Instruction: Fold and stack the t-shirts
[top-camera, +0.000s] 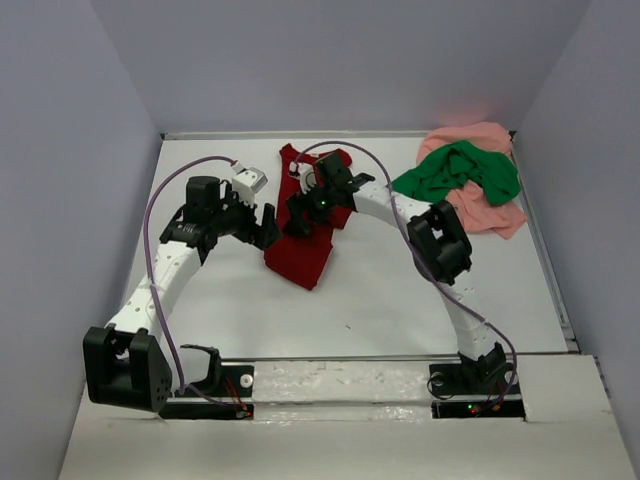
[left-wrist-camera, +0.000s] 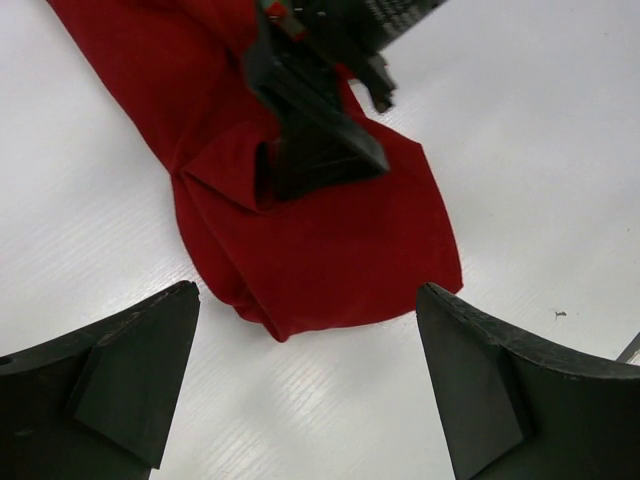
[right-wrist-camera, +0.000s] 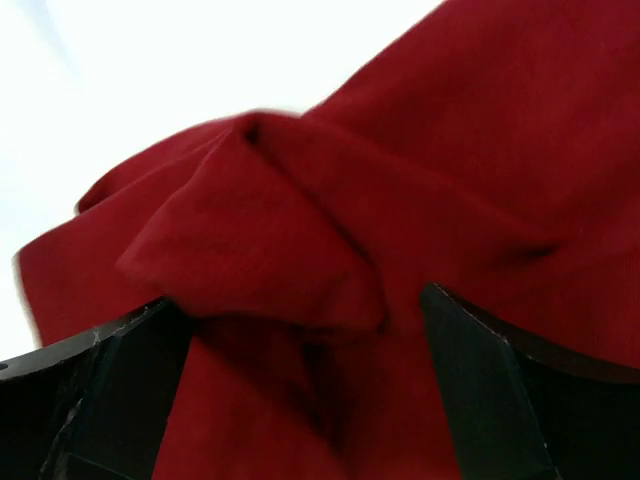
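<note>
Your left jaws stand wide open over bare tabletop (top-camera: 380, 300), just left of the dark red t-shirt (top-camera: 300, 262). It lies centre frame, a narrow bundle running top to bottom, its middle hidden by the right arm. Your right jaws are spread open astride a bunched fold. Upper right, the green t-shirt (top-camera: 462, 170) covers much of the pink t-shirt (top-camera: 492, 212).

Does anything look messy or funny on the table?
Yes. The red t-shirt in the middle is bunched into a crooked, wrinkly strip, not folded flat. In the far right corner, the green t-shirt lies crumpled on top of the pink t-shirt. That makes a heap rather than a neat stack.
</note>
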